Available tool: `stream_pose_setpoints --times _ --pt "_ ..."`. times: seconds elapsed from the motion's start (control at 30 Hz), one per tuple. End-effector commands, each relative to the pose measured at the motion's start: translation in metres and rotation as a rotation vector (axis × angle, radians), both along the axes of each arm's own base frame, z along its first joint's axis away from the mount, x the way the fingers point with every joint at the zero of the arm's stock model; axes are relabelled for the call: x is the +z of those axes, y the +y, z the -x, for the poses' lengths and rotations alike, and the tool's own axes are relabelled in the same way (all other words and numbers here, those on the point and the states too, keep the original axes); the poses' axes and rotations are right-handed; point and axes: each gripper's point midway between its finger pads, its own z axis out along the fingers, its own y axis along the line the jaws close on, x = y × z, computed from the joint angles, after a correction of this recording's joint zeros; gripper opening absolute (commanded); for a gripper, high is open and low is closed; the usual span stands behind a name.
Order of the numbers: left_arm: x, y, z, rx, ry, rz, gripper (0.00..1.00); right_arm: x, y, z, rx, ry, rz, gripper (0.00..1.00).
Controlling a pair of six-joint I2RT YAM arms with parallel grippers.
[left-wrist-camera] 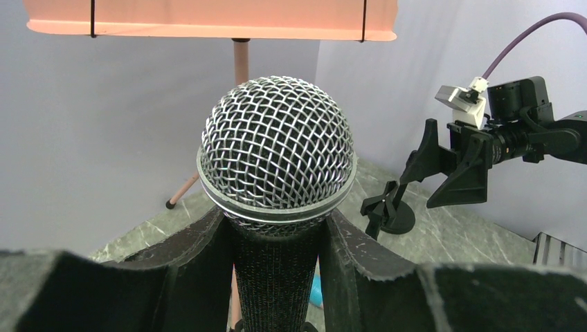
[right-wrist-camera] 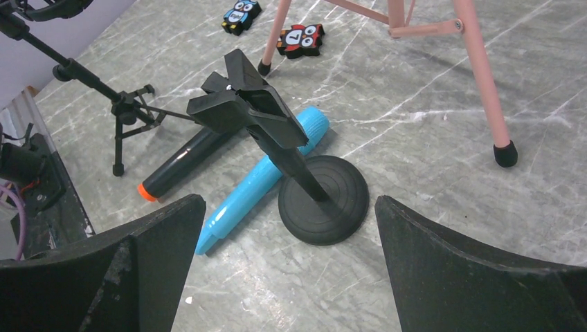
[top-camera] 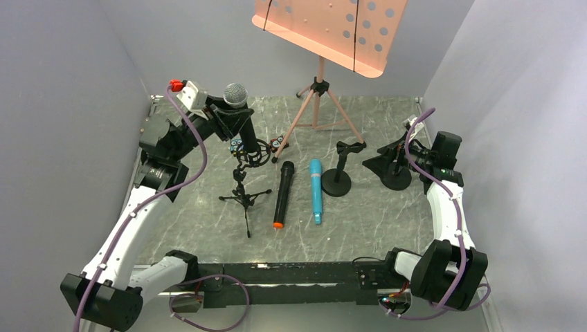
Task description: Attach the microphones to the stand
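My left gripper (top-camera: 239, 123) is shut on the black microphone with the silver mesh head (top-camera: 236, 95). It holds the microphone upright, with its lower end at the ring mount of the small tripod stand (top-camera: 243, 195). In the left wrist view the mesh head (left-wrist-camera: 277, 149) rises between my fingers (left-wrist-camera: 187, 256). The black microphone with the orange end cap (top-camera: 282, 194) and the turquoise microphone (top-camera: 315, 190) lie side by side on the table. A round-base stand with a clip (top-camera: 338, 178) stands to their right. My right gripper (right-wrist-camera: 289, 204) is open and empty, facing that stand (right-wrist-camera: 322, 200).
A pink music stand (top-camera: 320, 76) on a tripod stands at the back centre. Two small owl figurines (right-wrist-camera: 302, 39) lie by its feet. Grey walls close in on both sides. A dark round shape (top-camera: 396, 181) lies under my right gripper.
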Motion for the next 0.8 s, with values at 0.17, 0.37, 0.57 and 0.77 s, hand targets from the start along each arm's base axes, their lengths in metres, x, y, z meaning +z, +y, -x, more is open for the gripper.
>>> stream_pose_setpoints --times 0.17,0.37,0.57,0.77 --pt "0.006 -0.002 -0.003 0.002 -0.046 -0.005 0.0 0.013 -0.001 -0.006 0.015 -0.068 0.03 1.0" --pt "-0.005 -0.002 -0.004 0.002 -0.023 -0.022 0.0 0.013 0.0 -0.005 0.016 -0.069 0.03 1.0" --pt "-0.008 -0.004 -0.001 -0.014 0.001 -0.038 0.0 0.013 0.0 -0.006 0.016 -0.068 0.03 1.0" --pt "-0.009 -0.003 0.001 -0.018 0.044 -0.05 0.0 0.013 -0.001 -0.006 0.014 -0.067 0.032 1.0"
